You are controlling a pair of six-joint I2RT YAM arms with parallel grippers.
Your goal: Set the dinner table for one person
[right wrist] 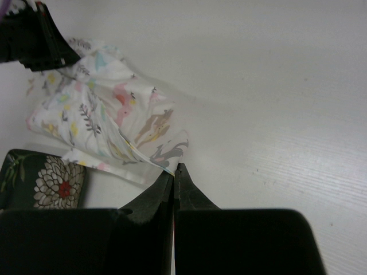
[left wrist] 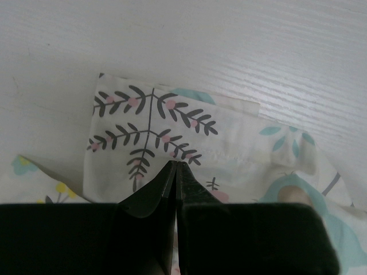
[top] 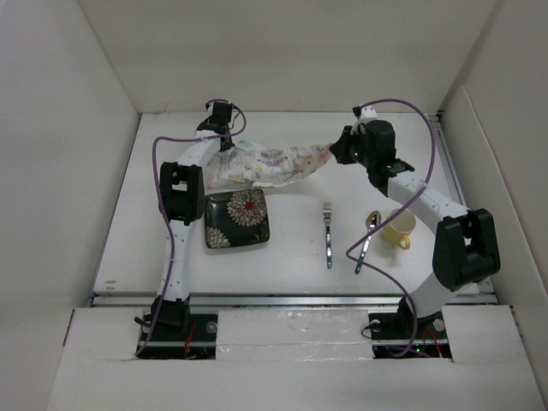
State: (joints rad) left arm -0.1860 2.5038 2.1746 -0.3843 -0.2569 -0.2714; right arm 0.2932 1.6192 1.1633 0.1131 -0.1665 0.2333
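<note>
Placemat (top: 270,163) spread.
Clamped left pincer (left wrist: 175,165) shut in from the edges and right pincer (right wrist: 174,167) shut on a corner to draw it taut over worktop (top: 300,257).

Right end effector (right wrist: 174,172): closed — placemat (right wrist: 109,114) corner pinched at its tips.
Placemat: patterned, bunched up leftward.
Plate (right wrist: 46,186): dark, flowered — seen lower left on tabletop (right wrist: 275,86).

You are losing the placemat's (top: 265,163) left end under the left arm (top: 182,188), which is just beside the plate's (top: 241,219) left edge. In the right wrist view, the frame edge and the right gripper (right wrist: 174,169) are cutting that plate off. In its own view, the left gripper (left wrist: 175,167) is hiding the placemat beneath it.
</note>
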